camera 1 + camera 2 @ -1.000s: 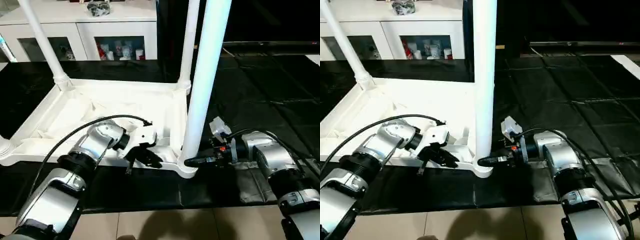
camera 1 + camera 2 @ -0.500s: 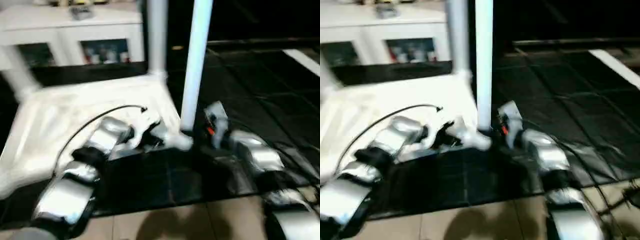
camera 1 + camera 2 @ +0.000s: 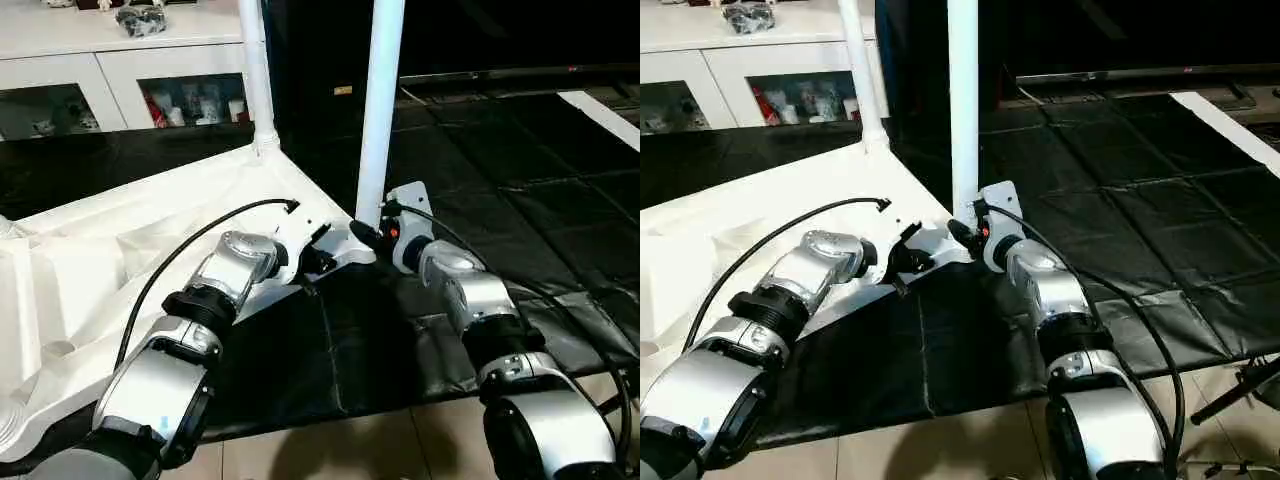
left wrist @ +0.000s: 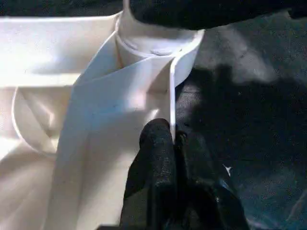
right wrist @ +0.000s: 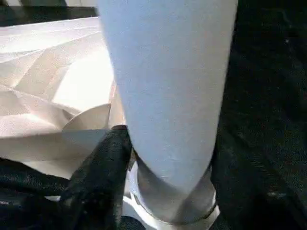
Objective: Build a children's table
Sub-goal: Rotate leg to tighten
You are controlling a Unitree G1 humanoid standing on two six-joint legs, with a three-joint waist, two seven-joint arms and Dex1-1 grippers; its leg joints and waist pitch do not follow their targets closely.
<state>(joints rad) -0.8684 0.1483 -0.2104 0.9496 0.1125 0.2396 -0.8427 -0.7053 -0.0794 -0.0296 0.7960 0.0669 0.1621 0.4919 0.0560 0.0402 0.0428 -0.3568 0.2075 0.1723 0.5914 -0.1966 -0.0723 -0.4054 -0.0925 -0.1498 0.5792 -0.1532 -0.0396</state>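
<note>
The white table top (image 3: 120, 250) lies upside down on black mats, ribbed underside up. One white leg (image 3: 380, 110) stands upright in the near corner socket (image 3: 362, 250), and a second leg (image 3: 255, 70) stands in the far corner. My left gripper (image 3: 318, 262) is shut on the table top's thin rim (image 4: 171, 96) just beside that socket, its fingers (image 4: 156, 143) pinching the wall. My right gripper (image 3: 362, 232) is shut on the base of the near leg (image 5: 168, 96) from the other side. One black finger (image 5: 100, 177) presses the leg's foot; the other is hidden.
A white cabinet with glass doors (image 3: 120, 70) stands behind the table. Black floor mats (image 3: 520, 180) stretch off to the right, and tan floor tiles (image 3: 350, 450) begin at the mats' near edge. A black stand's foot (image 3: 1240, 385) sits at the lower right.
The table top has turned on the mat: its near corner with the leg swung away from me. Both arms reach farther out, still gripping at that corner. The camera view also shifted.
</note>
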